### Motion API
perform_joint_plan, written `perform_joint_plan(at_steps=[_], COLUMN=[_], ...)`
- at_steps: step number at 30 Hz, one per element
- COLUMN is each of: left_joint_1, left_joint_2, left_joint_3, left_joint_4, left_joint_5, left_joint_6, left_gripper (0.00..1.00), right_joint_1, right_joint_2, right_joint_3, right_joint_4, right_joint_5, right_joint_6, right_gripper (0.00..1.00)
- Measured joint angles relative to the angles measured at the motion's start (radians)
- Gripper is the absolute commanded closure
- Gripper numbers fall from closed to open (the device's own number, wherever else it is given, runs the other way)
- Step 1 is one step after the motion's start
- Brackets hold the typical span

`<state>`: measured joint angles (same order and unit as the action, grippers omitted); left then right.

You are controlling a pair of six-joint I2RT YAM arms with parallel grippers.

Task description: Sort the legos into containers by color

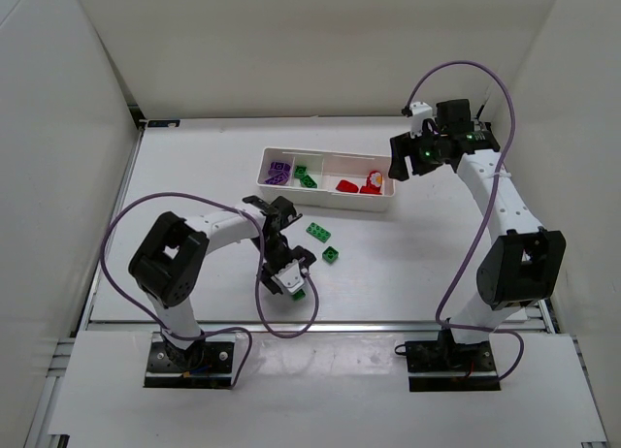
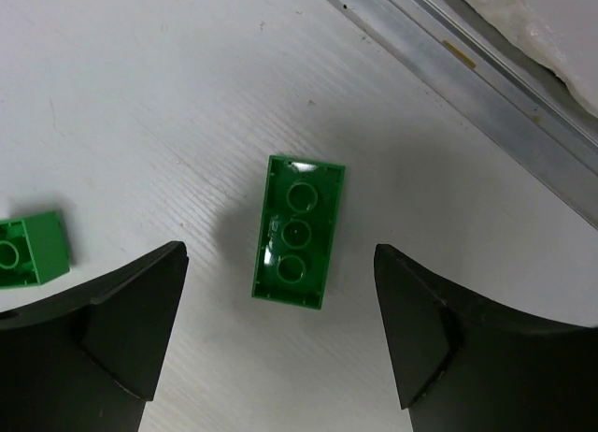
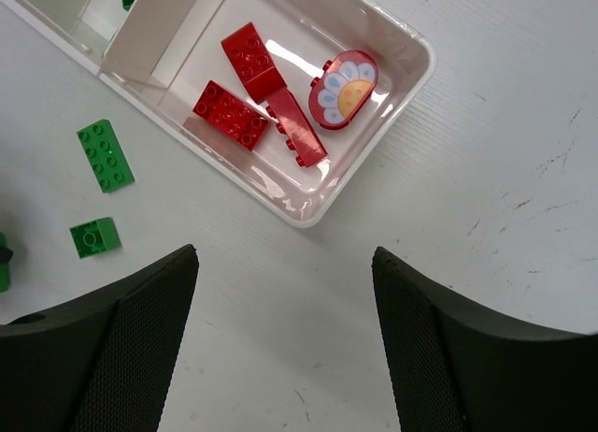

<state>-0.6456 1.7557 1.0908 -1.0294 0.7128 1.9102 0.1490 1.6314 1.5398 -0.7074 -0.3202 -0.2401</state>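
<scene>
Green brick (image 2: 297,231) lies hollow side up on the table (image 2: 140,95), mid-frame in the left wrist view, between left fingers (image 2: 121,329) spread wide, nothing held. Judged light, rigid, glossy, likely slippery: best pinched across the long flat sides. Right fingers (image 3: 112,348) likewise wide open, empty

Glossy plastic grn lego (image 2: 297,231); matt wht table (image 2: 140,95).
</scene>
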Motion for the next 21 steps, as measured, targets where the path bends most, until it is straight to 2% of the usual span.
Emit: perform_joint_plan(at_steps=[7, 15, 16, 18, 19, 21], left_joint_1=[-0.029, -0.035, -0.037, -0.042, -0.046, -0.055], left_joint_2=[0.014, 0.061, 0.063, 0.069, 0.072, 0.075], left_joint_3=[-0.005, -0.005, -0.004, -0.002, 0.000, 0.001], left_joint_4=[0.039, 0.043, 0.042, 0.037, 0.032, 0.026], left_joint_5=[-0.008, -0.011, -0.011, -0.011, -0.010, -0.010], left_joint_6=[-0.015, -0.039, -0.043, -0.053, -0.060, -0.074], left_gripper=[0.12, 0.19, 0.21, 0.32, 0.42, 0.51], right_joint_1=[-0.001, -0.007, -0.010, -0.018, -0.024, -0.035], right_joint_2=[0.000, 0.000, 0.000, 0.000, 0.000, 0.000], right_joint_3=[0.000, 0.001, 0.001, 0.001, 0.001, 0.001], right_joint_4=[-0.002, -0.032, -0.036, -0.045, -0.050, -0.054], right_joint_5=[-0.009, -0.027, -0.029, -0.033, -0.035, -0.041], right_joint_6=[-0.001, -0.018, -0.021, -0.027, -0.030, -0.032], right_gripper=[0.22, 0.22, 0.22, 0.22, 0.22, 0.22])
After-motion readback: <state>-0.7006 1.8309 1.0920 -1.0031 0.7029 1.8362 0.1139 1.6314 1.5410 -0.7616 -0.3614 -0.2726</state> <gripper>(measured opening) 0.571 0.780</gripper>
